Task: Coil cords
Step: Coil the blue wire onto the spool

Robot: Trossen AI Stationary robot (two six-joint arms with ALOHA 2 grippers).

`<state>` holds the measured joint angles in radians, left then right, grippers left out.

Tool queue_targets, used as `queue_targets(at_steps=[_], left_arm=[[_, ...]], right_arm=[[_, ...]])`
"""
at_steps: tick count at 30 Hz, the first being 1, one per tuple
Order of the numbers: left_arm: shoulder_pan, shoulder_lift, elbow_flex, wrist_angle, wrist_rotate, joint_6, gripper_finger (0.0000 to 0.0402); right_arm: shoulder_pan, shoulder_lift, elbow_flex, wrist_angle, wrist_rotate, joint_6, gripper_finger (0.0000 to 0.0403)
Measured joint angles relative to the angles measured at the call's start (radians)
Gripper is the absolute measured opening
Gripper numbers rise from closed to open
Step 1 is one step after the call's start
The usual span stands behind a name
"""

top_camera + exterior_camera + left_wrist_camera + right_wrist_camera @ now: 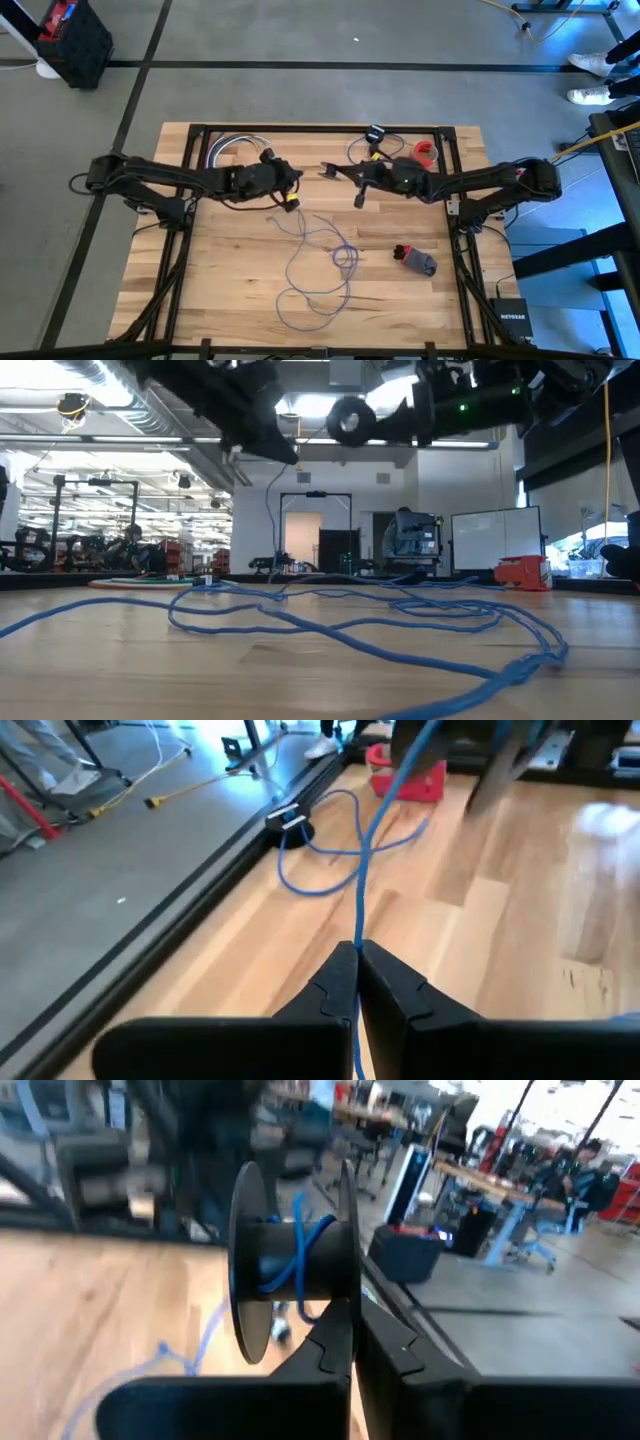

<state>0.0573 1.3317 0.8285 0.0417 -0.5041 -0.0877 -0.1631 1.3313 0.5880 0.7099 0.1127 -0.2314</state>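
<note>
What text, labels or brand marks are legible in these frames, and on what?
"NETGEAR": white lettering on the black box by the table's near right corner, high view; small, only just readable.
Red box at the table's far edge, low view: nothing readable on it.
Whiteboard in the room behind: marks, if any, too small to read.
Black spool, blue cord: no print visible.

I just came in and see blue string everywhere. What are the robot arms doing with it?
They are winding it up. The right gripper is shut on a black spool held up above the table, with a few turns of the blue cord already around it. The left gripper is shut on the cord, holding it up. Most of the cord lies in loose loops on the wood.
</note>
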Motion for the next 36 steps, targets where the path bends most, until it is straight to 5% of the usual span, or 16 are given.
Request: queue_targets(at_steps=[6, 18, 26, 36], left_arm=[[-0.012, 0.038, -0.101, 0.251, 0.002, -0.029, 0.0001], [-0.021, 0.299, -0.041, 0.613, 0.033, -0.037, 0.0001], [-0.053, 0.398, 0.11, 0.646, 0.034, -0.03, 0.0001], [-0.09, 0.31, 0.175, 0.537, 0.033, 0.017, 0.0001]], right_arm=[[-0.001, -0.013, 0.0, 0.074, 0.007, 0.022, 0.0003], [-0.001, -0.004, -0.001, 0.158, 0.053, 0.044, 0.0003], [-0.001, 0.04, 0.0, 0.168, 0.108, 0.028, 0.0003], [-0.001, 0.048, 0.001, 0.054, 0.165, -0.063, 0.0003]])
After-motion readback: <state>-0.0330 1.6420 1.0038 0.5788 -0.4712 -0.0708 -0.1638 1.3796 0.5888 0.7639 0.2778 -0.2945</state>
